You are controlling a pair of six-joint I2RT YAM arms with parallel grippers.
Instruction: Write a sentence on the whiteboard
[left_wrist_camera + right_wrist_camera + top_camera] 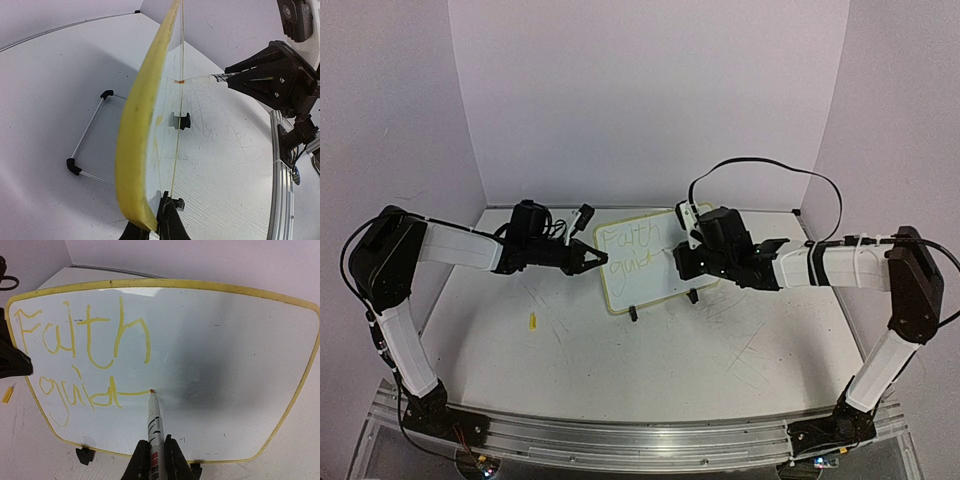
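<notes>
The whiteboard (pixel 642 268) stands upright on its black clip feet in the middle of the table, its yellow rim (pixel 137 125) seen edge-on in the left wrist view. Yellow writing on the whiteboard (pixel 210 340) reads "Faith" with "guid" below. My left gripper (pixel 156 220) is shut on the board's left edge, also seen as my left gripper (pixel 592 260) from above. My right gripper (pixel 156 460) is shut on a white marker (pixel 154 422). Its orange tip touches the board at the end of a yellow stroke. From above, my right gripper (pixel 686 262) is at the board's right side.
A small yellow marker cap (pixel 532 321) lies on the table left of the board. The board's wire stand (pixel 90 132) reaches out behind it. A clip foot (pixel 179 120) sits at the board's base. White walls enclose the table's back and sides.
</notes>
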